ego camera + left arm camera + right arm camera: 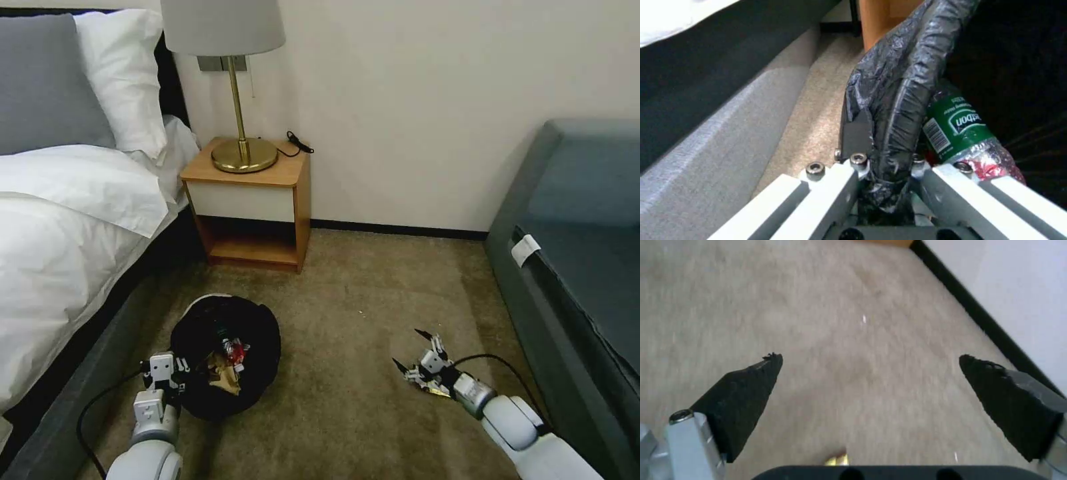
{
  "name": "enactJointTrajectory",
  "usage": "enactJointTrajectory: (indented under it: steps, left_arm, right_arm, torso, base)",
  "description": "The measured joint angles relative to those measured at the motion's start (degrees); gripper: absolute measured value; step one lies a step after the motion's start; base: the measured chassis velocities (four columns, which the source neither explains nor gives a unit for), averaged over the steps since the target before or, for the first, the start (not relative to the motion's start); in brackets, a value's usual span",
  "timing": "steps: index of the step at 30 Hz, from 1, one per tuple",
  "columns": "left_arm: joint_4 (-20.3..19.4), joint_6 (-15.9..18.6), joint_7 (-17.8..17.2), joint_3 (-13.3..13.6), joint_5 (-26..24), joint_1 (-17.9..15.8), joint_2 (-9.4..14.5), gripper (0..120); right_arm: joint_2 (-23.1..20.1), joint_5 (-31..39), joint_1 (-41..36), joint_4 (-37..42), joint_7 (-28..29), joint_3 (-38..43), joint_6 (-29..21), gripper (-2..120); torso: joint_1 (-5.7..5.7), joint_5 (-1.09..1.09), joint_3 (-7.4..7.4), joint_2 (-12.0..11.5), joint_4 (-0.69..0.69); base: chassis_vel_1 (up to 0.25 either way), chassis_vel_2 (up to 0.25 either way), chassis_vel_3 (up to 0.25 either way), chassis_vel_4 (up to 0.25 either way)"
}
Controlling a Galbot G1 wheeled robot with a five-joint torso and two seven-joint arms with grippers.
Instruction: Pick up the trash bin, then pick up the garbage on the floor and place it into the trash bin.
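Note:
The trash bin (257, 373), white with a crinkled black bag, is near the bed and tips toward me. My left gripper (163, 371) is shut on its near rim, and the left wrist view shows the fingers clamping the bag-covered rim (893, 110). Inside lie a red packet (235, 348), a crumpled brown paper bag (223, 379) and a clear bottle with a green label (957, 128). My right gripper (408, 347) hangs open low over the carpet, to the right of the bin, nothing between its fingers (751, 380). A gold-white wrapper (437, 393) peeks out beneath its base (838, 460).
The bed (60, 253) runs along the left, close beside the bin. A wooden nightstand (250, 203) with a brass lamp (243, 155) stands at the wall. A grey-blue sofa (573, 267) lines the right. Open carpet (360, 293) lies between them.

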Motion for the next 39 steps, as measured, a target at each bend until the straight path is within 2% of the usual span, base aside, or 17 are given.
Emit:
enactJointTrajectory:
  steps: [6, 16, 29, 39]
  left_arm:
    - [0.03, -0.19, 0.21, 0.26, 0.47, 0.20, -0.58, 0]
    - [1.25, -0.42, -0.07, 0.62, 0.90, -0.45, -1.11, 0]
    - [2.82, -0.91, -0.23, 0.63, 0.95, -1.25, -1.25, 0]
    - [3.95, -1.14, -0.33, 0.97, 0.96, -1.76, -1.25, 0]
  right_arm:
    - [-0.90, -1.80, -4.34, -0.36, 0.67, 2.52, 1.49, 100]
    - [0.56, -5.02, -2.69, -5.04, 2.00, 1.74, 3.34, 100]
    - [0.69, 2.51, 1.23, -11.30, -1.55, -3.02, 1.40, 100]
    - [1.42, 5.68, 5.48, -17.50, -3.32, -5.32, 0.97, 100]
  torso:
    - [0.00, -0.02, 0.00, 0.00, -0.01]
    - [0.00, 0.00, 0.01, 0.00, 0.00]
    - [0.00, -0.01, 0.01, 0.00, 0.00]
    - [0.01, -0.01, 0.01, 0.00, 0.00]
  base:
    - [0.000, 0.000, 0.000, 0.000]
    - [0.000, 0.000, 0.000, 0.000]
    - [0.000, 0.000, 0.000, 0.000]
    - [0.000, 0.000, 0.000, 0.000]
